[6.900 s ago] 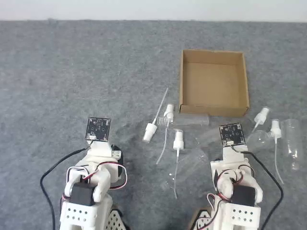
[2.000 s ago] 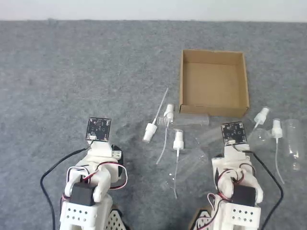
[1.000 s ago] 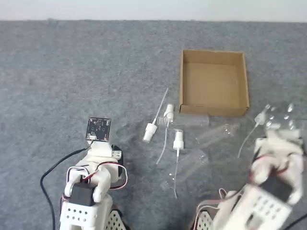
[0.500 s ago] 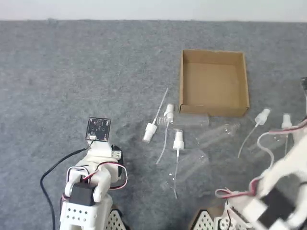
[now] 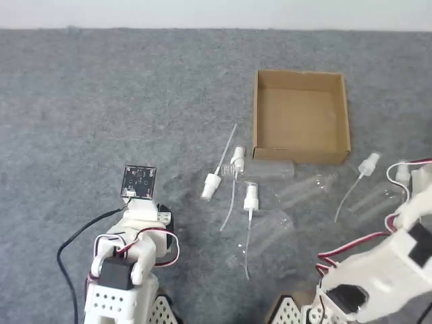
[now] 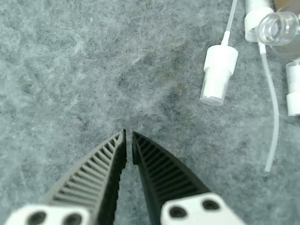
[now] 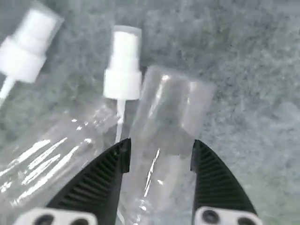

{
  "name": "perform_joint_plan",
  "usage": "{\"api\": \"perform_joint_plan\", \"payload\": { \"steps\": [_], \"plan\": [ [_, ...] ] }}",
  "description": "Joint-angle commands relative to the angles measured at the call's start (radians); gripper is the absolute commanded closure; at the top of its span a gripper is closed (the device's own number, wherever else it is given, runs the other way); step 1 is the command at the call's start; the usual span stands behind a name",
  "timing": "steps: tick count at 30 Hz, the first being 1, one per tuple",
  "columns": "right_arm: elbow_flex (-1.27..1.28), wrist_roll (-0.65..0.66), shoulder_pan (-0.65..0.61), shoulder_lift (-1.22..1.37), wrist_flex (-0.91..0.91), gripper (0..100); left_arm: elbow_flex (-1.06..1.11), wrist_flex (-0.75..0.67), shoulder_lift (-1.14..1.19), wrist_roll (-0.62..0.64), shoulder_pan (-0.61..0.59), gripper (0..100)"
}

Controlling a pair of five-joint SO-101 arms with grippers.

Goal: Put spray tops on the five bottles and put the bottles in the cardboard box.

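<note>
The cardboard box (image 5: pixel 301 157) stands open at the back, right of centre. Several clear bottles lie without tops in front of it, among them one (image 5: pixel 268 169) against the box wall and one (image 5: pixel 266 233) nearer me. Loose white spray tops (image 5: pixel 211 184) (image 5: pixel 251 197) (image 5: pixel 369 164) lie among them. My right gripper (image 7: pixel 160 146) is open, one finger on each side of a lying clear bottle (image 7: pixel 166 117); a spray top (image 7: pixel 123 70) lies just beyond it. My left gripper (image 6: pixel 129 136) is shut over bare carpet, short of a spray top (image 6: pixel 216 75).
Grey carpet covers the table. My left arm (image 5: pixel 131 250) sits at the front left, my right arm (image 5: pixel 378 270) leans to the far right edge. A second bottle (image 7: pixel 51 150) lies beside the right gripper. Open carpet lies left of the box.
My right arm has swung from the front centre out to the right edge, over the bottles there; those bottles and spray tops shifted. The left arm has kept still.
</note>
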Motion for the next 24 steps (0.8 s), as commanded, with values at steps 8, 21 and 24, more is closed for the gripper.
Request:
{"api": "perform_joint_plan", "payload": {
  "steps": [8, 21, 24],
  "plan": [
    [-0.080, -0.049, 0.008, 0.087, 0.001, 76.4, -0.007, 0.003, -0.008, 0.011, 0.003, 99],
    [-0.083, -0.557, 0.277, 0.087, -0.021, 94.9, -0.007, 0.003, -0.008, 0.011, 0.003, 99],
    [-0.081, -0.746, 0.286, 0.070, 0.031, 89.7, -0.007, 0.003, -0.008, 0.011, 0.003, 99]
  ]
}}
